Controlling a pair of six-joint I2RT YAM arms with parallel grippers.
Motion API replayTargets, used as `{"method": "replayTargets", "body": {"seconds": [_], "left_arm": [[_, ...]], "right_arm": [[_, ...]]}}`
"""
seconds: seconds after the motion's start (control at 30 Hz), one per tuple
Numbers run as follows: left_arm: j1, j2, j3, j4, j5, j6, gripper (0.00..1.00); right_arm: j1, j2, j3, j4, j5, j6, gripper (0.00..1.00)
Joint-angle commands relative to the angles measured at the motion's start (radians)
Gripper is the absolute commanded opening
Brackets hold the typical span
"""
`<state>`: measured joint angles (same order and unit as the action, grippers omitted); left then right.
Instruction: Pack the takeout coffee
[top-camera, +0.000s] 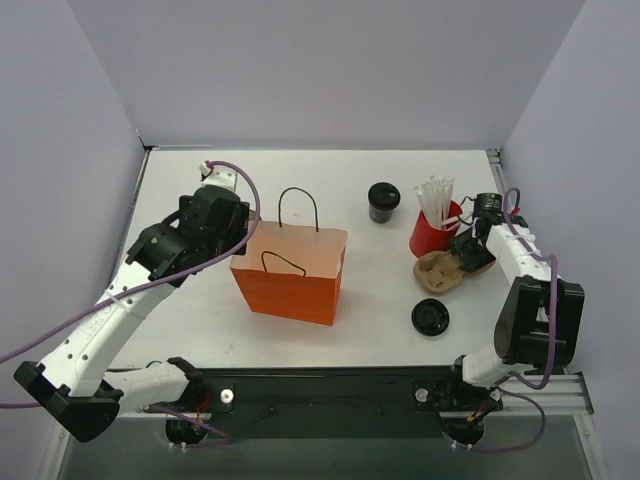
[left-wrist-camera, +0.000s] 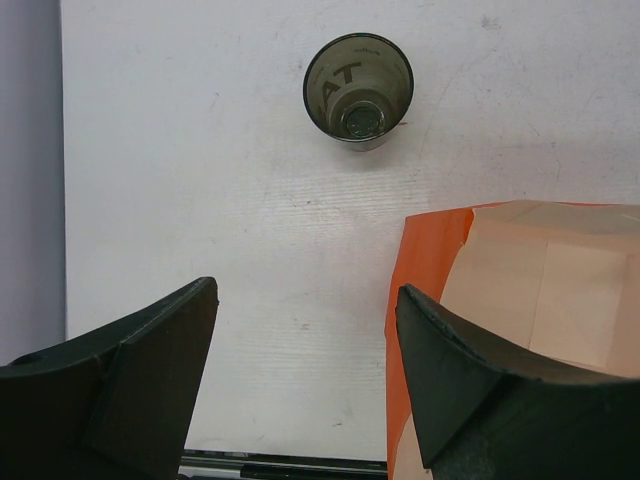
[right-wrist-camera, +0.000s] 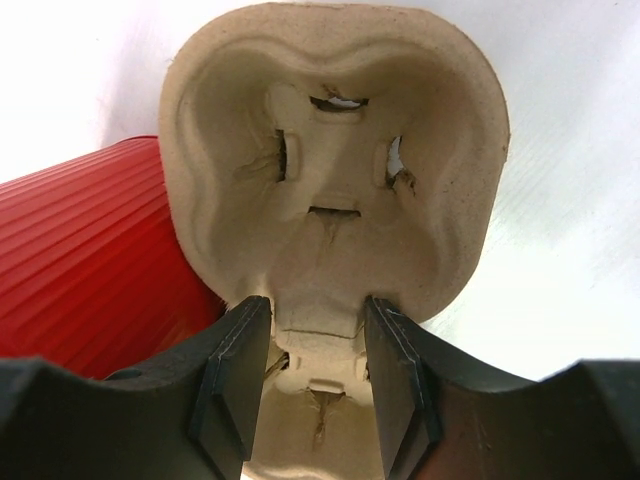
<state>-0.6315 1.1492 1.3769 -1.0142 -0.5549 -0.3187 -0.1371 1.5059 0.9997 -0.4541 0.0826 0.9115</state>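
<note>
The top view is showing the cup (top-camera: 383, 201) standing right of the bag (top-camera: 290, 275), farther back; the left wrist view is showing another cup, lidless. The left gripper (left-wrist-camera: 305, 300) is hanging wide open, empty, at the bag's left rear corner. The right gripper (right-wrist-camera: 318, 330), right of the bag, is pinching the carrier (right-wrist-camera: 335, 150) at its narrow waist.

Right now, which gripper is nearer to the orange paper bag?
Left. The left gripper hangs beside the orange paper bag, at its left; the right gripper is far to its right, at the cardboard cup carrier.
</note>
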Motion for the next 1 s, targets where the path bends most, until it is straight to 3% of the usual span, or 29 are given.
{"method": "replayTargets", "body": {"seconds": [0.0, 0.17, 0.43, 0.97], "left_arm": [[-0.002, -0.009, 0.037, -0.003, -0.033, 0.013, 0.82], [-0.002, -0.008, 0.037, -0.001, -0.034, 0.013, 0.82], [-0.002, 0.0, 0.047, -0.006, -0.039, 0.013, 0.82], [0.0, 0.014, 0.091, -0.03, -0.039, 0.017, 0.82]], "right_arm": [[-0.007, 0.031, 0.019, -0.017, 0.016, -0.016, 0.42], [-0.007, 0.05, 0.023, -0.012, 0.014, -0.017, 0.41], [-0.009, 0.008, 0.057, -0.047, 0.012, -0.054, 0.25], [-0.044, -0.127, 0.134, -0.227, 0.045, -0.129, 0.24]]}}
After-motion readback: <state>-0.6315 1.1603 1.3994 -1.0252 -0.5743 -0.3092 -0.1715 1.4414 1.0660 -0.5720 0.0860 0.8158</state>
